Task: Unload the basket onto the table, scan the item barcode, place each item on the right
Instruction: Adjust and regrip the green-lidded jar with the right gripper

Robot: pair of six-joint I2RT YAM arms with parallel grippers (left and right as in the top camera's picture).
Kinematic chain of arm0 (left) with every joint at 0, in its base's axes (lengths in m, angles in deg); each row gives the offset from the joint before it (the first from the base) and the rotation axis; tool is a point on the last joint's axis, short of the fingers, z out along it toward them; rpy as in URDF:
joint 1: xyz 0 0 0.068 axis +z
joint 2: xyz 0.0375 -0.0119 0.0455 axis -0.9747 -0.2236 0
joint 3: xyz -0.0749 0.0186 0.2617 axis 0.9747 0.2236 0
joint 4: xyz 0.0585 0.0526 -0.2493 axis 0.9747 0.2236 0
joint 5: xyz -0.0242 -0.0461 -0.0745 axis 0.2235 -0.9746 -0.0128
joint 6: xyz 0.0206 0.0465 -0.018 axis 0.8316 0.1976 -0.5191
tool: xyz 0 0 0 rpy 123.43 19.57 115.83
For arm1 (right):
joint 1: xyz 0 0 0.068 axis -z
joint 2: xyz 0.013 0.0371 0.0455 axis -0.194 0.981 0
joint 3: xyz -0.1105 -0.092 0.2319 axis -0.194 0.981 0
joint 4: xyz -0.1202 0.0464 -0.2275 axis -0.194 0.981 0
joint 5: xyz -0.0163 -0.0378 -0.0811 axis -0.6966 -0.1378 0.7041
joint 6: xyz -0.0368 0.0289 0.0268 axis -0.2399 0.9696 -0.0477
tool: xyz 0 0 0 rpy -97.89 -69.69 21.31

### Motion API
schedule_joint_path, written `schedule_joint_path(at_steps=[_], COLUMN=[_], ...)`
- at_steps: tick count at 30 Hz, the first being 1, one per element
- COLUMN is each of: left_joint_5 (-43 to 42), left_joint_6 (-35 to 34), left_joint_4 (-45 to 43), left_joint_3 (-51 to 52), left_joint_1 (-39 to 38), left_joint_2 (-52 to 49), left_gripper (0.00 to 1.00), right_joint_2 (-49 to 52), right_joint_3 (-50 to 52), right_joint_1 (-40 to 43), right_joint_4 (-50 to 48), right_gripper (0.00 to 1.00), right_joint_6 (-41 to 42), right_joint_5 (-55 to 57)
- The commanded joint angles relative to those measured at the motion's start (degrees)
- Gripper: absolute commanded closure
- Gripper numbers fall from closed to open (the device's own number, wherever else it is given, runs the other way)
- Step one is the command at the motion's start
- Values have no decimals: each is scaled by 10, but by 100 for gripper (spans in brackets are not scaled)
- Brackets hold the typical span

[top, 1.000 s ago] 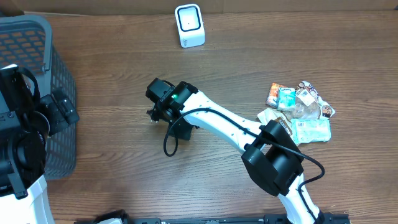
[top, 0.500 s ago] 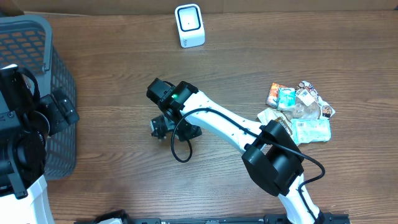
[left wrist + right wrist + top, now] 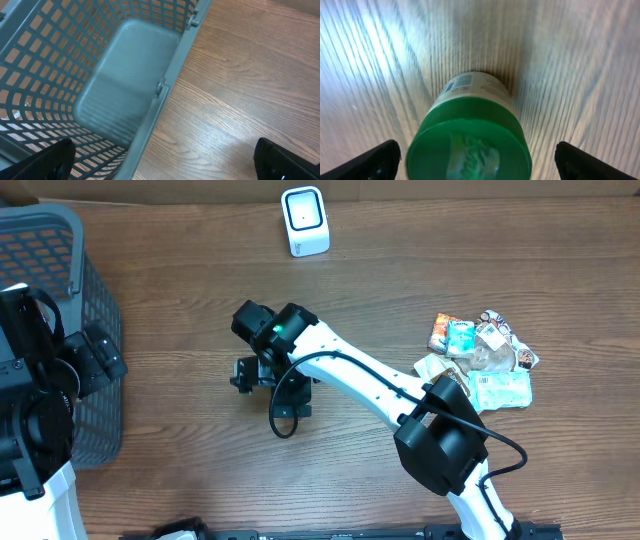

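green-capped jar (image 3: 469,131) loose inside right gripper (image 3: 485,161)

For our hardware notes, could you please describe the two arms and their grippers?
The right arm has white links, black joints, a green light and a looping black cable. The left arm is mostly black on a white base. The left gripper and right gripper have black fingertips.

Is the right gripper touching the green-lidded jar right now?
Apart. The right wrist view shows table on both sides between the open right gripper and the green-lidded jar.
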Motion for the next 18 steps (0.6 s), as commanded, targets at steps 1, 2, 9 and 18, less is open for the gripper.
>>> schedule_joint_path(at_steps=[1, 2, 9, 18], left_joint_5=[6, 6, 6, 6], left_joint_6=[-12, -12, -12, -12], left_joint_4=[-1, -1, -1, -1], left_joint_3=[-11, -11, -11, -11], left_joint_1=[2, 2, 3, 2], left_joint_2=[1, 1, 1, 1], left_gripper=[0, 0, 0, 0], right_joint_2=[-21, -21, -21, -20], right_joint_3=[-37, -38, -24, 65], right_joint_1=[2, 4, 11, 4], right_joint_4=[9, 12, -9, -65], right_gripper=[0, 0, 0, 0], right_joint_6=[233, 280, 544, 850], right_joint_5=[-14, -15, -133, 72])
